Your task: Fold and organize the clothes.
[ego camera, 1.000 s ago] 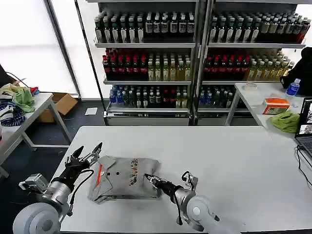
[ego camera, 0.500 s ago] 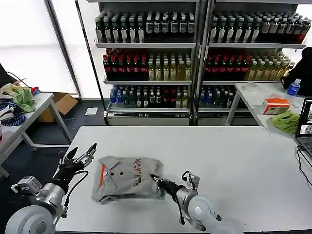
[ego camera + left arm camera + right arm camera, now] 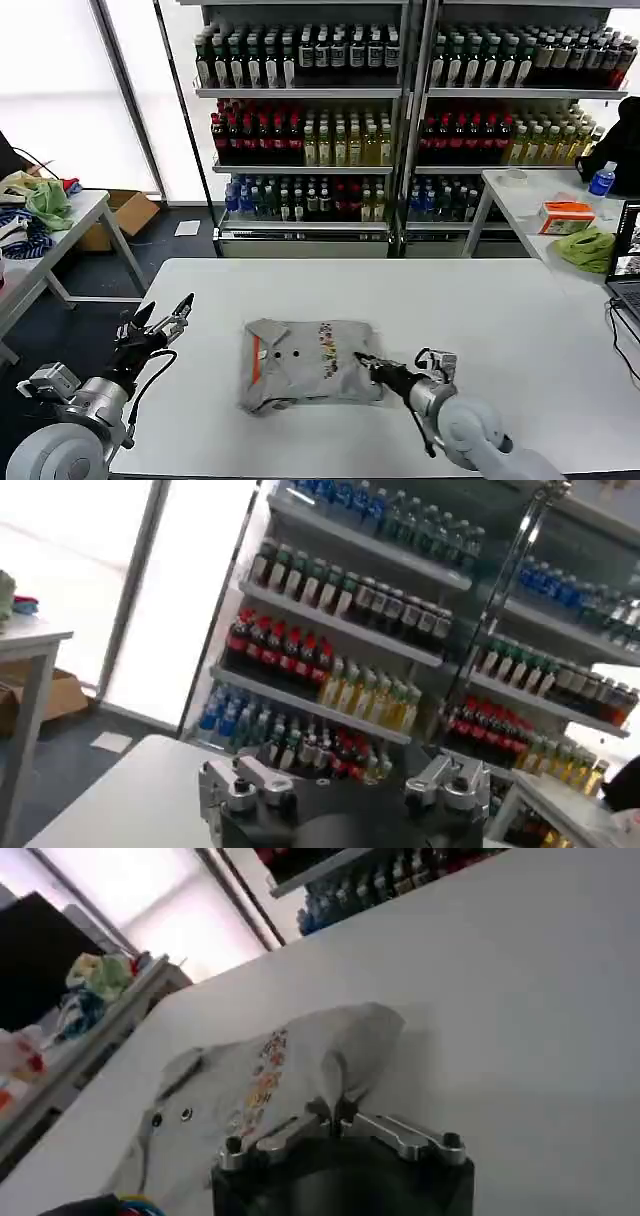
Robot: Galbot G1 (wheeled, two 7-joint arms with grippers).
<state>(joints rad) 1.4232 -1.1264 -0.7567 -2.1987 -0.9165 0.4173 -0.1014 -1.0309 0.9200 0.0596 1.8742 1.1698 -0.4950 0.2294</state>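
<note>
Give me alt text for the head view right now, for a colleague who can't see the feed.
A folded light grey short-sleeved shirt with an orange collar lining lies on the white table, its near right edge pinched by the right pincer. The left pincer hovers open, apart from the shirt, over the table's left edge. Shelves of bottled drinks stand behind.

Right gripper [image 3: 338, 1110] pinched tight on the folded grey shirt [image 3: 270, 1088] — cloth bunched at its fingertips. Shirt lies on the white table [image 3: 520, 998].
</note>
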